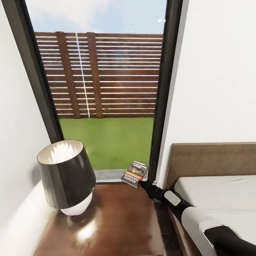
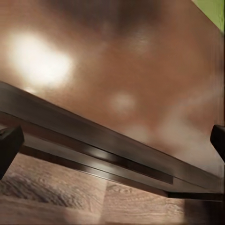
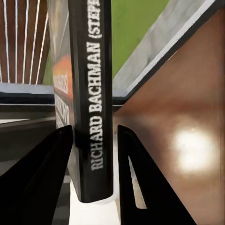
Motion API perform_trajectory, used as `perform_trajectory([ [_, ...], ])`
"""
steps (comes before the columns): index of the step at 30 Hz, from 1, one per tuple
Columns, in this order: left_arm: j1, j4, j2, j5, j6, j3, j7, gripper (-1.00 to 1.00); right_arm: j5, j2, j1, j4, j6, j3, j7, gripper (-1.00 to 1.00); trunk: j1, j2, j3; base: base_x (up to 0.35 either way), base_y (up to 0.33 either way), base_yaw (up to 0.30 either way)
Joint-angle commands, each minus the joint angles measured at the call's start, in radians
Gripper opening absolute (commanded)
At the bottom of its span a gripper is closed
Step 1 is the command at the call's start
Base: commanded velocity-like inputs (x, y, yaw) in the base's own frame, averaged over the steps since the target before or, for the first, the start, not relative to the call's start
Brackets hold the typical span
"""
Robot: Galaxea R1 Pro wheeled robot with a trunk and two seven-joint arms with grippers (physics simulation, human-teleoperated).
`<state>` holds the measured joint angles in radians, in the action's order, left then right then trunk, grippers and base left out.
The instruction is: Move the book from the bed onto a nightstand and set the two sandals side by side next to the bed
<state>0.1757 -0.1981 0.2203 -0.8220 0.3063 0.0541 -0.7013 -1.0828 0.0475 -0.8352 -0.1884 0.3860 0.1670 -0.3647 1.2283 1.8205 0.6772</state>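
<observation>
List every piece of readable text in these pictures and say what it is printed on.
"RICHARD BACHMAN": white lettering on the dark spine of the thin dark-grey paperback book, which sits between the fingers of the right pincer.
"(STEP": also on that spine, cut off by the picture's edge.
"RICHARD BACHMAN": on the book's cover in the head view, just legible.
Orange band on the cover: lettering too blurred to read.
The black lamp shade and glossy dark-brown wooden nightstand carry no text.

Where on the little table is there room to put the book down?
The nightstand has bare wood in its middle and on the side toward the bed, from the window edge to the near edge. The lamp crowds the corner by the wall. The right pincer holds the book over the far edge, near the window.
</observation>
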Motion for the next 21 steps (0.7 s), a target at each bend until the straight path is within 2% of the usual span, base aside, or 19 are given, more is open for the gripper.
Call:
perform_trajectory([
  [1, 0.001, 0.001, 0.007, -0.015, -0.011, 0.005, -0.024, 1.0, -0.011, 0.0, -0.001, 0.001, 0.002, 0.008, 0.001, -1.0, 0.0, 0.0, 0.001, 0.0, 0.0, 0.0],
  [5, 0.001, 0.001, 0.031, -0.05, -0.062, 0.004, -0.084, 1.0, -0.011, 0.002, -0.001, 0.0, 0.002, 0.008, 0.005, -1.0, 0.0, 0.0, 0.001, 0.0, 0.0, 0.0],
  [11, 0.001, 0.0, 0.065, -0.092, -0.104, 0.002, -0.123, 1.0, -0.011, 0.012, -0.001, 0.0, 0.002, 0.008, 0.008, -1.0, 0.0, 0.0, 0.001, 0.0, 0.0, 0.0],
  [14, 0.001, -0.002, 0.088, -0.119, -0.16, 0.0, -0.167, 1.0, -0.011, 0.015, -0.001, 0.0, 0.001, 0.008, 0.007, -1.0, 0.0, 0.0, 0.001, 0.0, 0.0, 0.0],
  [21, 0.001, -0.005, 0.139, -0.138, -0.275, -0.012, -0.24, 1.0, -0.011, 0.017, -0.001, -0.002, 0.0, 0.01, 0.006, -1.0, 0.0, 0.0, 0.001, 0.0, 0.0, 0.0],
])
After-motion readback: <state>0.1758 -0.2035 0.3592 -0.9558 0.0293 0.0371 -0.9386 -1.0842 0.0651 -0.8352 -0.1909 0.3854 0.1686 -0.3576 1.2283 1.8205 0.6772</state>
